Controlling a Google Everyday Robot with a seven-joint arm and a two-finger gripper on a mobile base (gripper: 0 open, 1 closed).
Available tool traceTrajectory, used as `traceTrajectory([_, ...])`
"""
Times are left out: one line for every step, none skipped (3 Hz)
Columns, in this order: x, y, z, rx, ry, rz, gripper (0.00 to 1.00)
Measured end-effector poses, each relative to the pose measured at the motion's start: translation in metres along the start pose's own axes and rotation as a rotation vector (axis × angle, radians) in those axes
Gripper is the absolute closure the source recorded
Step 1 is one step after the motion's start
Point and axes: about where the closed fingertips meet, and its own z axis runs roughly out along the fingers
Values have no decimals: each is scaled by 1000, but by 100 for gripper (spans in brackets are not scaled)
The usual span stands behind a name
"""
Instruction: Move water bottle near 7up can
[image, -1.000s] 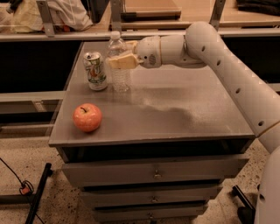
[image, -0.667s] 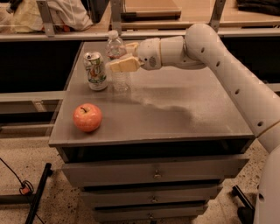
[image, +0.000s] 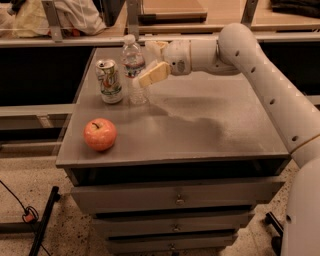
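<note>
The water bottle (image: 133, 67), clear with a white cap, stands upright on the grey table (image: 200, 125) at the back left. The 7up can (image: 109, 80) stands just left of it, a small gap apart. My gripper (image: 146, 64) is at the bottle's right side, fingers spread. The near finger (image: 153, 74) overlaps the bottle's right edge and the far finger (image: 156, 47) sits behind it. The jaws look open, not squeezing the bottle.
A red-orange apple (image: 100, 134) lies near the table's front left edge. A rail and shelf with bags (image: 70, 17) run behind the table. Drawers (image: 177, 200) are below the top. A cable (image: 27, 215) lies on the floor at left.
My gripper has drawn back a little to the right, away from the bottle. The bottle stays upright beside the can.
</note>
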Motion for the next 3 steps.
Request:
traceTrajectory([-1, -16, -17, 18, 19, -25, 0])
traceTrajectory([-7, -37, -39, 59, 62, -62, 0])
traceTrajectory([-7, -37, -39, 59, 62, -62, 0])
